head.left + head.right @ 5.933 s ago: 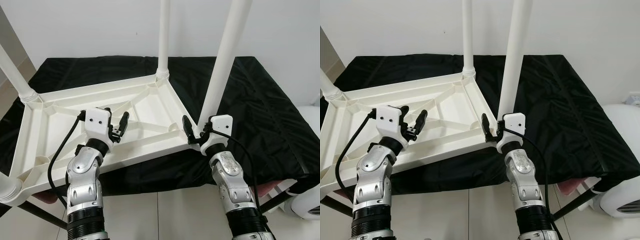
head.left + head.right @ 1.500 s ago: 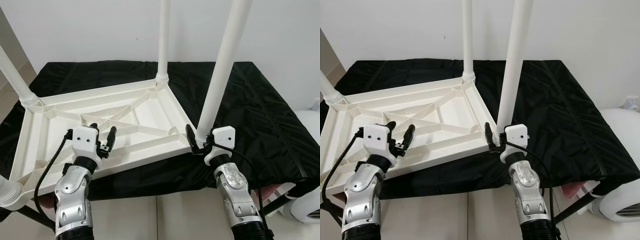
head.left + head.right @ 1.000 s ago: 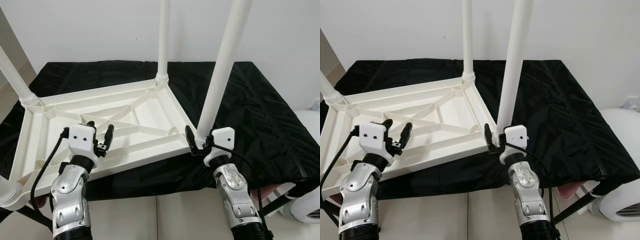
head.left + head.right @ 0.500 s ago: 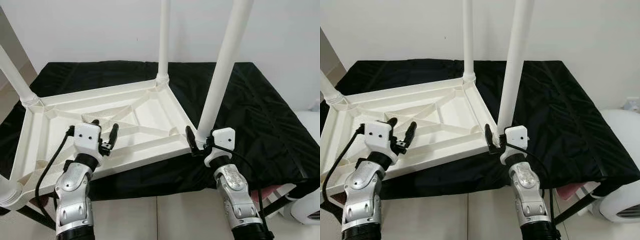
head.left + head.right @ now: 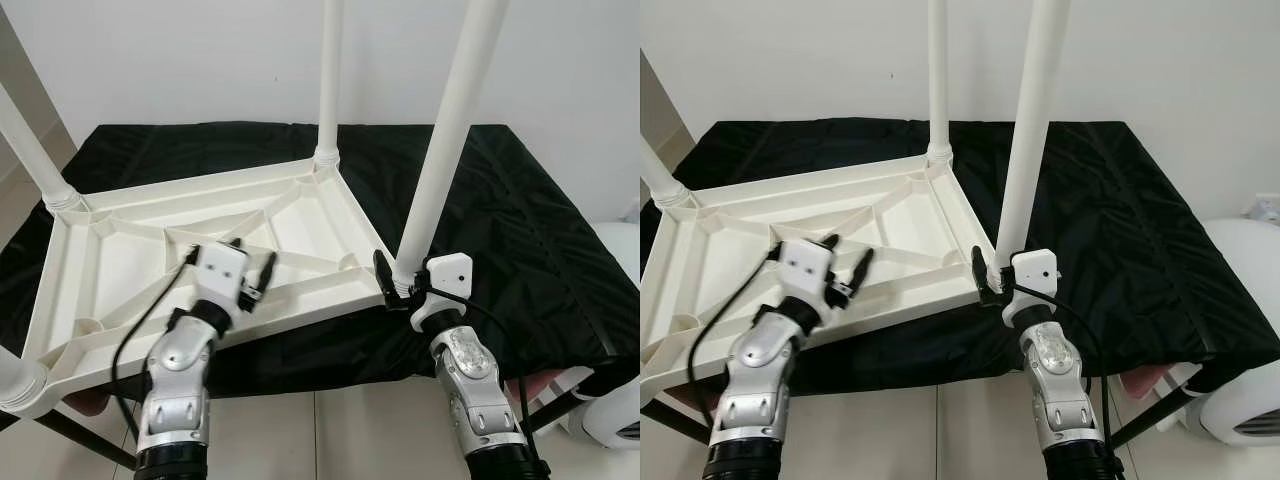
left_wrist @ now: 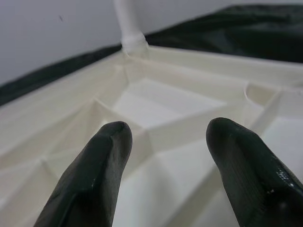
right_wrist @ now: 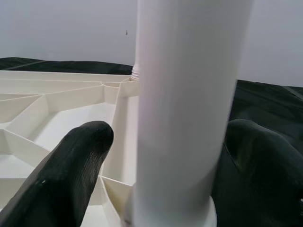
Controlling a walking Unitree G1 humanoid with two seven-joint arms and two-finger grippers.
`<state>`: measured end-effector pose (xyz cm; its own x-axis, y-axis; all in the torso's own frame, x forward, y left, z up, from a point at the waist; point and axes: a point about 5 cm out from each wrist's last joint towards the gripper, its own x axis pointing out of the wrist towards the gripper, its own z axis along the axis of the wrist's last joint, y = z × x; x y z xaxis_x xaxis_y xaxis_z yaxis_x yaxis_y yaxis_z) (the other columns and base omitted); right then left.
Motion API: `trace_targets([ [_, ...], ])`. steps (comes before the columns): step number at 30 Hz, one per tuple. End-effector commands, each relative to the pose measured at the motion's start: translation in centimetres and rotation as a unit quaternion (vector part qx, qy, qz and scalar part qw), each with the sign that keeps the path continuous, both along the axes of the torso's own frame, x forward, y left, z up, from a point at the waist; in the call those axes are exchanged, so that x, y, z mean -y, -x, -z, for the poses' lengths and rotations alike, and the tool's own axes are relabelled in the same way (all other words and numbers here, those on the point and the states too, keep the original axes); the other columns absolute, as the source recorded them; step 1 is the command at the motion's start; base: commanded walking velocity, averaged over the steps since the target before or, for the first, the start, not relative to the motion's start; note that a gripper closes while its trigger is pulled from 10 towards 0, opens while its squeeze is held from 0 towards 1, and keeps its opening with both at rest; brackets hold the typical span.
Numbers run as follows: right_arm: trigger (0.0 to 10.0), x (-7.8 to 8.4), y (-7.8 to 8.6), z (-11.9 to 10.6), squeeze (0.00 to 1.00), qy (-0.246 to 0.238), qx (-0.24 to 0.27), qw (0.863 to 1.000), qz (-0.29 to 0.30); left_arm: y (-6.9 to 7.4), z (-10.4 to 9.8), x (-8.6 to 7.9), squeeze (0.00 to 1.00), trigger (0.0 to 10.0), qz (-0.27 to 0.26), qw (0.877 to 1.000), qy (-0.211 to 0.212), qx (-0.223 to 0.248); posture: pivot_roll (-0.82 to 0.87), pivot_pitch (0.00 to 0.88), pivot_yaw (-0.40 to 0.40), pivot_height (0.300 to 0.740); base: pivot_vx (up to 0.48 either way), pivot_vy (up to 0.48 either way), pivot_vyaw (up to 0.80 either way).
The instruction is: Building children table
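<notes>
The children's table (image 5: 200,245) is lying upside down on the black-covered desk (image 5: 520,220), legs pointing up. The right end effector (image 5: 398,285), at about 3 o'clock from the tabletop's centre, is clasping the base of the near right leg (image 5: 440,150), its fingers (image 7: 71,165) on either side. The left end effector (image 5: 255,272) is hovering released over the ribbed underside at 6 o'clock. The leg-seating step looks underway; next likely calls for twisting or pressing that leg firmly home.
</notes>
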<state>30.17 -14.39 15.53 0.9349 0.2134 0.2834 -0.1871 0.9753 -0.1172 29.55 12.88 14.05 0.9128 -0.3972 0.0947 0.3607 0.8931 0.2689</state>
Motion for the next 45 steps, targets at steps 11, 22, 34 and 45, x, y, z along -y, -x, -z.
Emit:
trace_targets([
  [11,10.0,0.0,-0.3,-0.1,0.0,0.004,0.0,1.0,-0.001,-0.7,0.1,4.0,0.0,10.0,0.106,0.994,-0.029,-0.004,-0.08,0.065,0.037,0.74,0.0,0.0,0.0],
  [22,10.0,-0.2,-0.4,-0.1,0.0,0.004,0.0,1.0,-0.003,-0.8,0.5,6.6,0.98,10.0,0.198,0.978,-0.067,-0.026,-0.08,0.071,0.034,0.74,0.0,0.0,0.0],
  [34,10.0,0.0,-0.2,-0.2,0.0,0.007,0.003,1.0,0.001,-0.6,2.1,8.8,0.0,10.0,0.3,0.939,-0.155,-0.058,-0.1,0.067,0.045,0.74,0.0,0.0,0.0],
  [45,10.0,0.0,0.0,-0.1,0.0,0.006,0.002,1.0,0.003,-2.1,2.8,9.2,0.0,10.0,0.292,0.931,-0.192,-0.103,-0.11,0.068,0.054,0.74,0.0,0.0,0.0],
])
